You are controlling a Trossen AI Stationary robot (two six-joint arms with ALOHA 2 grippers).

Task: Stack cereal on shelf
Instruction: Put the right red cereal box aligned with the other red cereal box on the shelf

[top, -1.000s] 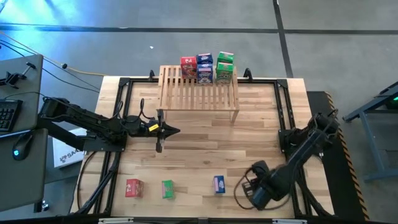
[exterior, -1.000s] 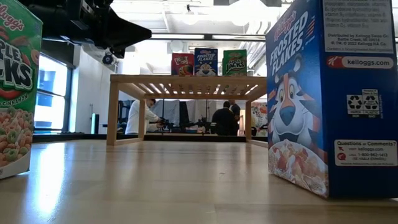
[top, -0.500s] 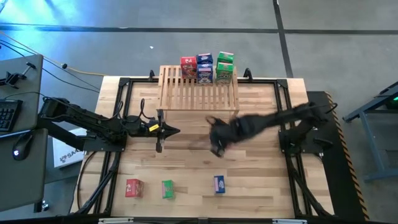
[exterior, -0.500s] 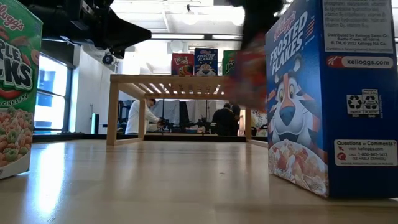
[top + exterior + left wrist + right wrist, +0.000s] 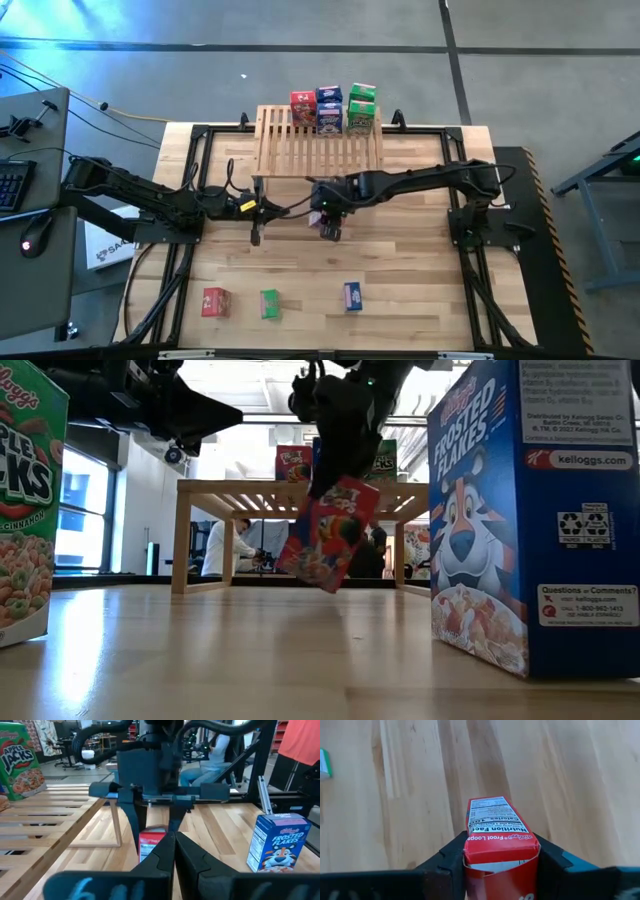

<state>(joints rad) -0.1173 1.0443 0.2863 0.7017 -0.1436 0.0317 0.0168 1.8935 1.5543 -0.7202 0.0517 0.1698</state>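
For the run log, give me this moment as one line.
right pincer: shut on red box, tilted, above table, before shelf | left pincer: shut, idle mid-table | shelf: five boxes | table: three boxes

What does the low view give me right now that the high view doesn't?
Only the low view shows the red Froot Loops box hanging tilted, clear above the tabletop, and people in the room beyond. Only the high view shows the whole layout: three cereal boxes along the table's near edge, and the left tool beside the right tool. Both show the right tool carrying the box in front of the shelf, with boxes on the shelf's far side.
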